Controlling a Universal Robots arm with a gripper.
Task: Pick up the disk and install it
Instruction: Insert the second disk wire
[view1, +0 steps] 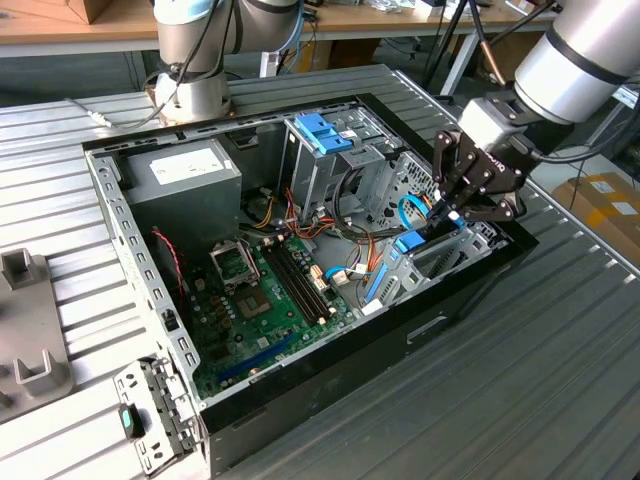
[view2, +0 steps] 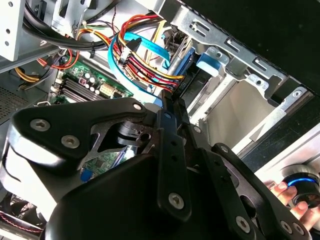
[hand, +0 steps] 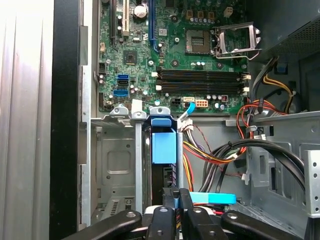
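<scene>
In the exterior view the gripper (view1: 447, 215) hangs over the corner of the open computer case (view1: 130, 255) nearest that view's right, its black fingers drawn close together on the top edge of the disk (view1: 413, 243). The disk stands on edge in the drive bay (view1: 440, 262) there, and from this side mostly its bright blue rail shows, with a sliver of dark body below.

In the first wrist view the disk (hand: 164, 145) appears as a blue plastic end piece with a rounded tab on top, seated between the grey sheet-metal walls of the bay (hand: 112, 165); the fingertips (hand: 175, 195) pinch a dark narrow edge just beneath it (the metal body and its label cannot be made out). A blue cable (hand: 212, 199) lies just beside the fingers.

Beyond the bay lies the green motherboard (hand: 165, 60) with its memory slots (hand: 200, 82) and empty processor socket (hand: 235, 40). A bundle of red, yellow and black wires (view2: 145, 62) runs past the gripper (view2: 170, 107) in the second wrist view.
</scene>
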